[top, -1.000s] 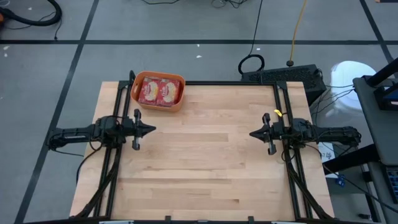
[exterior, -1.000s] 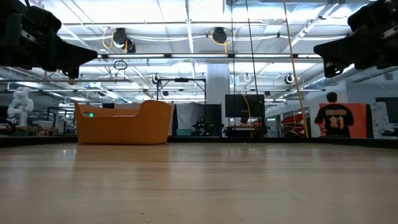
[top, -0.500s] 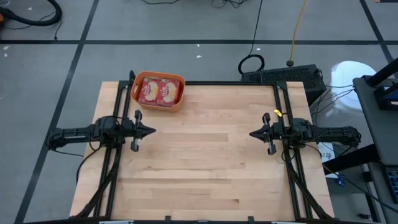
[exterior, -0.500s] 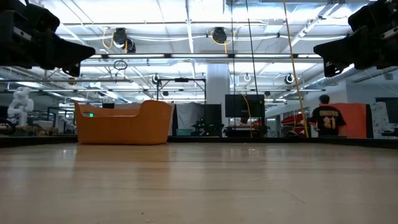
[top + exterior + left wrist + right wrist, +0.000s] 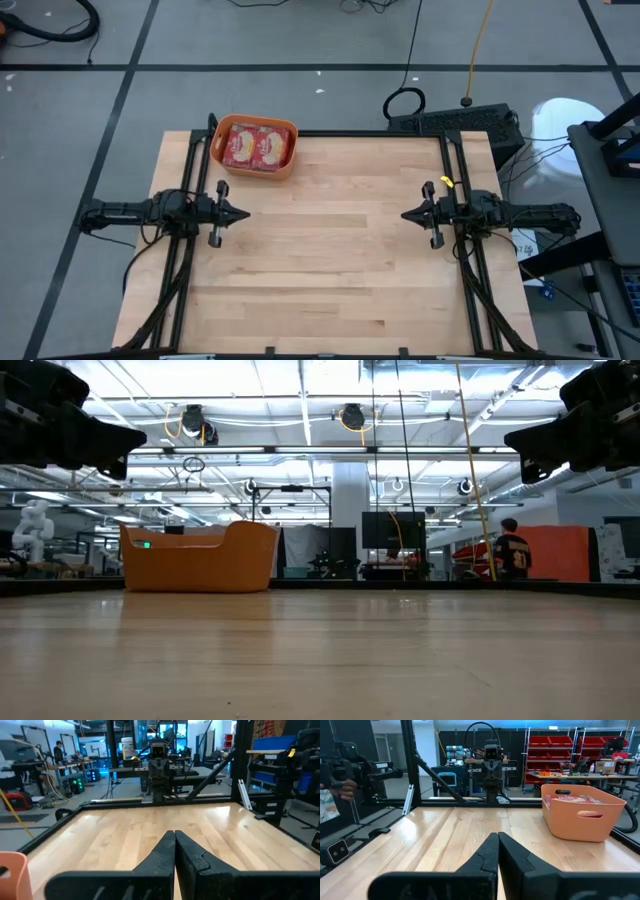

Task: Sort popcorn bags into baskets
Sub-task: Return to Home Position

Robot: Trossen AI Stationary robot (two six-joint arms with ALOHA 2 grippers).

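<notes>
Left hand (image 5: 174, 836) closed, wooden table (image 5: 110, 835), basket (image 5: 11, 872) edge

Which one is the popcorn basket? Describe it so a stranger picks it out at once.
From above, find the wooden table, then its far corner on the side of the left arm. There sits an orange tub, rounded and rimmed, with red popcorn bags lying inside. It is the only container on the tabletop.

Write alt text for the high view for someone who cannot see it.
An orange tub holding red popcorn bags sits at the upper-left corner of the table. The left pincer and right pincer, both shut and empty, point at each other from opposite sides.
</notes>
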